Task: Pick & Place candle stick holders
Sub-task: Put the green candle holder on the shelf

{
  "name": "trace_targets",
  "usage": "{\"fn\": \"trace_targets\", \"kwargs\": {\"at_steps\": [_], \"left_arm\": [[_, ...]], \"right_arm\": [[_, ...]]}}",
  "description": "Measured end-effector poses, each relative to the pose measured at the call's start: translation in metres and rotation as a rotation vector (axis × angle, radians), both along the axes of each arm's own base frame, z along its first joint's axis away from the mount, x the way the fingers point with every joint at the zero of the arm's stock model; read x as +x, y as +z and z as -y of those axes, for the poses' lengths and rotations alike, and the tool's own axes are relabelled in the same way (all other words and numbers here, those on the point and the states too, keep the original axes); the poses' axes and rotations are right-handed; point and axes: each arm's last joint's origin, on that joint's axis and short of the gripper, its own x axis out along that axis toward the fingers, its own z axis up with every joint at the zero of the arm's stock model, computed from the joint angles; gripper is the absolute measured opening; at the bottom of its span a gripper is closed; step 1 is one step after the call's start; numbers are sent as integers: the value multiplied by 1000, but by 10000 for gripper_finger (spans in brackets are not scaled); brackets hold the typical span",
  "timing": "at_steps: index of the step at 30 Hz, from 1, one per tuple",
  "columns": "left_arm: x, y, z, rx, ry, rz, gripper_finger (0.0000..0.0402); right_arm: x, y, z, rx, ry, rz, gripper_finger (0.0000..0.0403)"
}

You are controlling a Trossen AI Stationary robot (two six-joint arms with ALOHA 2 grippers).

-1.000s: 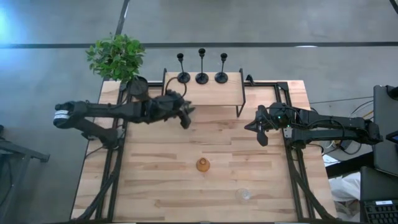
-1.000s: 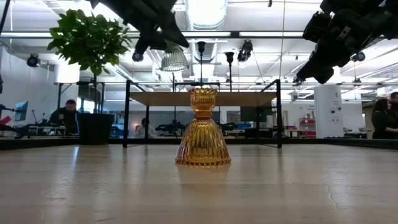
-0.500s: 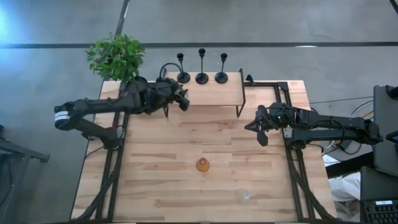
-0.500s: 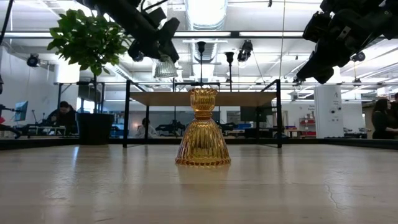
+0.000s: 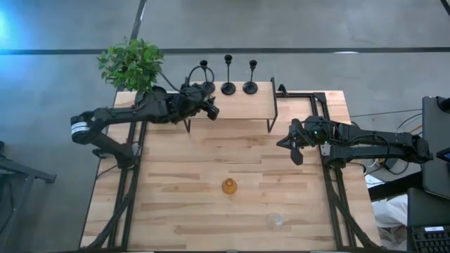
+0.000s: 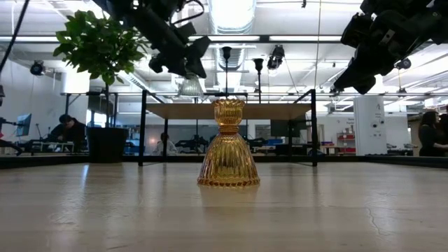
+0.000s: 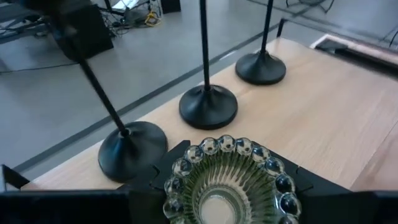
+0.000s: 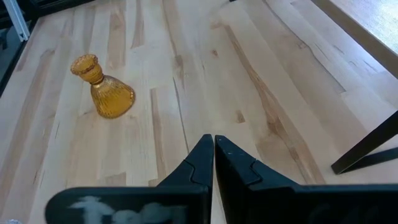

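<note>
Three black candle stick holders (image 5: 228,87) stand by their round bases in a row on the raised wooden shelf (image 5: 239,107) at the table's far edge. They also show in the left wrist view (image 7: 208,106). My left gripper (image 5: 209,109) is over the shelf's left end, just near of the left holder (image 7: 132,149), and is shut on a greenish glass vase (image 7: 229,183). The vase also shows in the low view (image 6: 189,85). My right gripper (image 5: 290,144) hangs shut and empty above the table's right side. My left gripper pinches the greenish glass vase between its two fingers (image 7: 155,183), which stand on either side of its ribbed body. The vase's beaded round rim (image 7: 224,149) faces the wrist camera. The vase is lifted clear, its wide end down in the low view (image 6: 189,89).
An amber glass vase (image 5: 229,186) stands mid-table, and a clear glass vase (image 5: 275,221) stands near the front right. A potted plant (image 5: 132,63) stands at the far left corner. The shelf rests on black legs (image 5: 271,123).
My left gripper has carried the greenish vase toward the table's far edge, from the open table to the shelf's left end beside the left candle stick holder. The vase stays lifted and in its hold.
</note>
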Motion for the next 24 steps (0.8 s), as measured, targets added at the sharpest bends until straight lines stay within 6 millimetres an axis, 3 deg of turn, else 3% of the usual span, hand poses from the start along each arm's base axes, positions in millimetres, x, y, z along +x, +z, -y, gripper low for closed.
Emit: {"fn": "trace_targets", "kwargs": {"at_steps": [5,14,24], "left_arm": [[5,-3,-9,-17,17,-66,150],[3,8,-12,-41,29,-58,151],[0,6,-15,-94,38,-42,151]], "right_arm": [[0,0,0,0,0,0,13],[0,0,0,0,0,0,13],[0,0,0,0,-1,0,13]]}}
